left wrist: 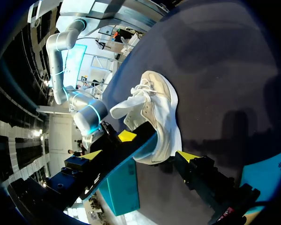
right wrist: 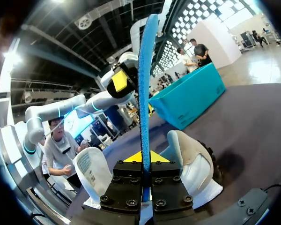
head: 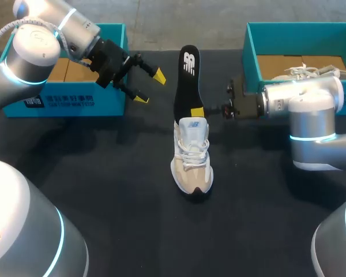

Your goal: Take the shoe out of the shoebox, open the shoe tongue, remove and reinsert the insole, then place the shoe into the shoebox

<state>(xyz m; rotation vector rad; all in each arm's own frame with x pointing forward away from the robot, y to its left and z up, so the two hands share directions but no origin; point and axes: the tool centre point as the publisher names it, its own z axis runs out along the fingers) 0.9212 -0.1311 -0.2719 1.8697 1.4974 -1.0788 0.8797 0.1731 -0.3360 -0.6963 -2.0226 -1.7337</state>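
The right gripper (head: 197,111) is clamped on the black foam insole (head: 187,75). Its two yellow-tipped fingers pinch the insole's near end just above the collar of the white and beige mesh sneaker (head: 191,157). In the right wrist view the gripper (right wrist: 144,158) has its fingers pressed together on the thin insole (right wrist: 145,70). The insole shows there edge-on, with its blue underside visible, and rises straight ahead of the fingers. The sneaker (right wrist: 192,164) sits just under and beyond the fingers, and its white tongue (right wrist: 91,171) is folded out to one side.

The left gripper (head: 150,86) is spread wide and holds nothing. It hangs off to the sneaker's left, beyond its heel and well apart from it. In the left wrist view its fingers (left wrist: 139,155) frame the sneaker (left wrist: 157,108) without touching it.

The sneaker stands on its sole on the black table (head: 104,173). Its toe points toward the robot and its heel points away. The insole continues that long axis, running from the heel opening away from the robot.

A teal cardboard box (head: 63,103) lies beyond the sneaker to its left. A second teal box (head: 251,57) lies beyond it to the right and holds another white shoe (head: 308,72).
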